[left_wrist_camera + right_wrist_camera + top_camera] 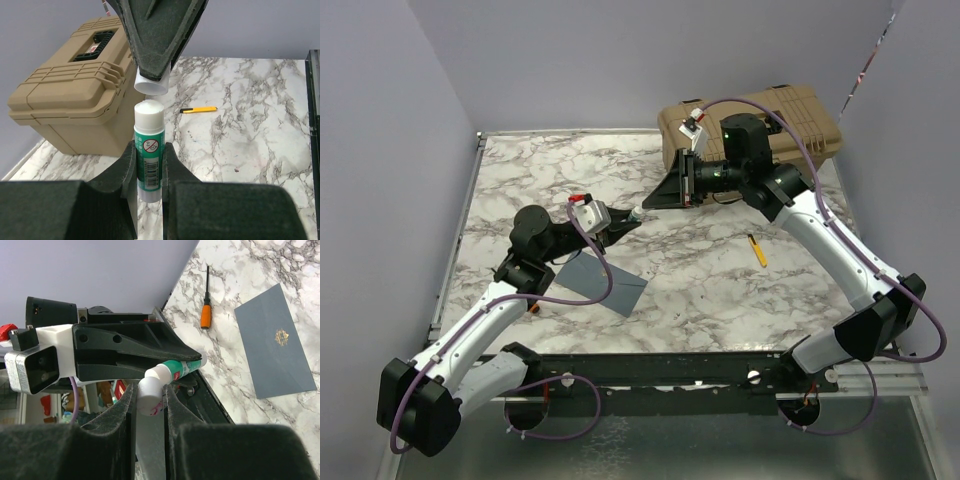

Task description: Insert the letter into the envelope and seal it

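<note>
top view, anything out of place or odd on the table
Nothing spilled or damaged. The envelope lies askew to the table edges, partly under the left arm. The glue stick is uncapped in the left gripper, its cap in the right gripper. No letter is in view.

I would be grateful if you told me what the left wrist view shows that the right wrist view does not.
Only the left wrist view shows the tan case and the yellow knife. Only the right wrist view shows the envelope, lying flat. Both show the left gripper closed on the glue stick and the right gripper closed on the white cap, which is off the stick.
</note>
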`<state>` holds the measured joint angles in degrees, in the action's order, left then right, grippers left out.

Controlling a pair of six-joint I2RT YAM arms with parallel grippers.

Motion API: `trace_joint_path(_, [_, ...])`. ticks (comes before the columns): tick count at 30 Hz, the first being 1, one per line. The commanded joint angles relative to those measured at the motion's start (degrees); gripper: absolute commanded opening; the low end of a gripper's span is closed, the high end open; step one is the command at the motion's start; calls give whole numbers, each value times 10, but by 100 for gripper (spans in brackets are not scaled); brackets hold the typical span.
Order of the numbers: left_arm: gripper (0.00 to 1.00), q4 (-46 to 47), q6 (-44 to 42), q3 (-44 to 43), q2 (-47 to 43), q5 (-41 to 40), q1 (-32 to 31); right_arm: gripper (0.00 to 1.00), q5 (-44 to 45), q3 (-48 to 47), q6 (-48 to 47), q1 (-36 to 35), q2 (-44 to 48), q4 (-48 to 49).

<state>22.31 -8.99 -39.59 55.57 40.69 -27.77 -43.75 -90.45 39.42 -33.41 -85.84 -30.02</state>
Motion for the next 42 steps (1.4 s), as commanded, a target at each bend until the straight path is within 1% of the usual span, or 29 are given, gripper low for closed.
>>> trace_joint_path(1, [0, -11, -15, -22, 2, 23, 0, 0, -16, 7, 1, -5, -6, 3])
trace_joint_path(14, [0, -40, -12, -29, 10, 25, 0, 0, -22, 1, 8, -14, -19, 12])
trace_joint_path(18, [0, -44, -16, -28, 8, 20, 0, 0, 3, -10, -6, -17, -25, -16])
trace_joint_path(25, [0, -58, -29, -25, 3, 13, 0, 0, 10, -20, -11, -19, -27, -26])
trace_joint_path(29, [0, -73, -48, -23, -1, -4, 0, 0, 12, -20, 0, -19, -15, -8])
trace_joint_path(34, [0, -89, -63, -19, -6, -15, 0, 0, 24, -21, 6, -19, -4, -10])
trace_joint_path(42, [0, -90, -65, -20, -11, -24, 0, 0, 58, -15, -8, -19, 2, -46])
